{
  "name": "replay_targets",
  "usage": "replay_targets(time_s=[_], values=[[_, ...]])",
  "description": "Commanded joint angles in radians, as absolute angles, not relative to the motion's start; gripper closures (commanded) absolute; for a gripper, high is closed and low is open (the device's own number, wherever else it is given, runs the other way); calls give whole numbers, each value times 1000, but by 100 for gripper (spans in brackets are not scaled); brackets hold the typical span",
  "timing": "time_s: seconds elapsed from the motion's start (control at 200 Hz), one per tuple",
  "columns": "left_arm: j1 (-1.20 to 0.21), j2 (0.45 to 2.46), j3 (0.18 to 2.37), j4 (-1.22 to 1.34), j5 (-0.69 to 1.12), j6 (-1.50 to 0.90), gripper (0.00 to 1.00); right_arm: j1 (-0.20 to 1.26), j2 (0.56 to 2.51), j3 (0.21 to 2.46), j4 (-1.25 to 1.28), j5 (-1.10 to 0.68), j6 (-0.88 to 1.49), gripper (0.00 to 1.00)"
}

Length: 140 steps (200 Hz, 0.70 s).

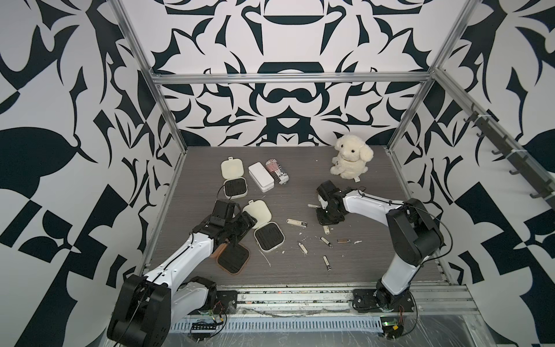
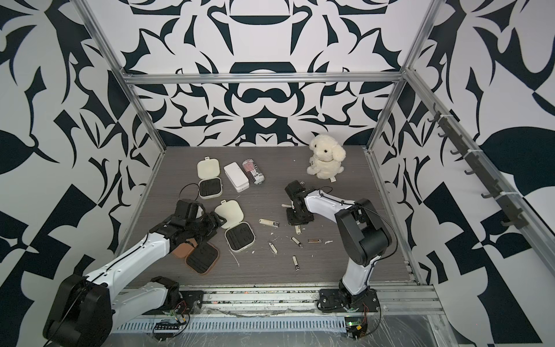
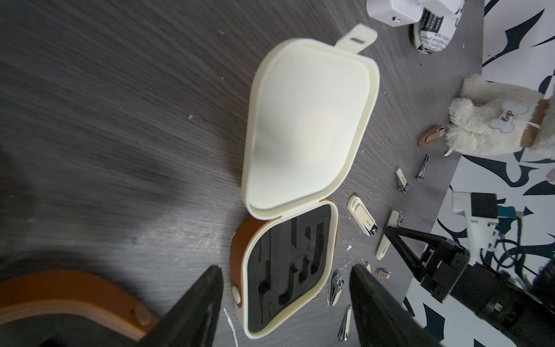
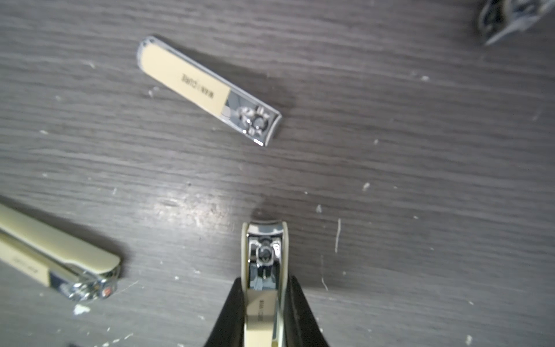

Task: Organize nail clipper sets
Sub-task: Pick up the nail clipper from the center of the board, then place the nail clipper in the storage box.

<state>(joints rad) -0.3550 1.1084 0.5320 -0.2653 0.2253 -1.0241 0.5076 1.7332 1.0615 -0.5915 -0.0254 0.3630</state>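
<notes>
Three nail clipper set cases lie open with their black slotted insides up: a cream case [image 1: 232, 180] at the back left, a cream case [image 1: 264, 225] [image 3: 288, 270] in the middle, and a tan-brown case [image 1: 232, 258] [image 2: 201, 258] near the front left. My left gripper [image 1: 247, 220] [image 3: 285, 267] hovers open just short of the middle case, with nothing between its fingers. My right gripper [image 1: 319, 208] [image 4: 264, 282] points down at the table and is shut on a cream-and-metal clipper [image 4: 264, 249]. Several loose clippers [image 1: 297, 222] [image 4: 207, 90] lie scattered between the arms.
A plain white box [image 1: 260, 176] and a striped can [image 1: 277, 171] lie beside the back case. A cream plush dog [image 1: 350, 159] sits at the back right. Metal frame posts [image 1: 168, 120] edge the grey table. White flecks litter the surface.
</notes>
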Motion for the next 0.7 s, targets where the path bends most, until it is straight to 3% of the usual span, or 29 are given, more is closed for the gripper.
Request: replay_targets(time_s=[0.0, 0.175, 0.395, 0.695], values=[[-358, 1127, 527, -279, 226, -1003, 30, 540, 1631, 1133, -631, 4, 367, 92], [-359, 1155, 576, -324, 197, -955, 31, 678, 1607, 1219, -661, 40, 374, 95], [-309, 1253, 697, -391, 168, -821, 27, 873, 1734, 1369, -650, 61, 432, 98], [-244, 1430, 779, -401, 185, -726, 31, 977, 1912, 1530, -628, 58, 465, 100]])
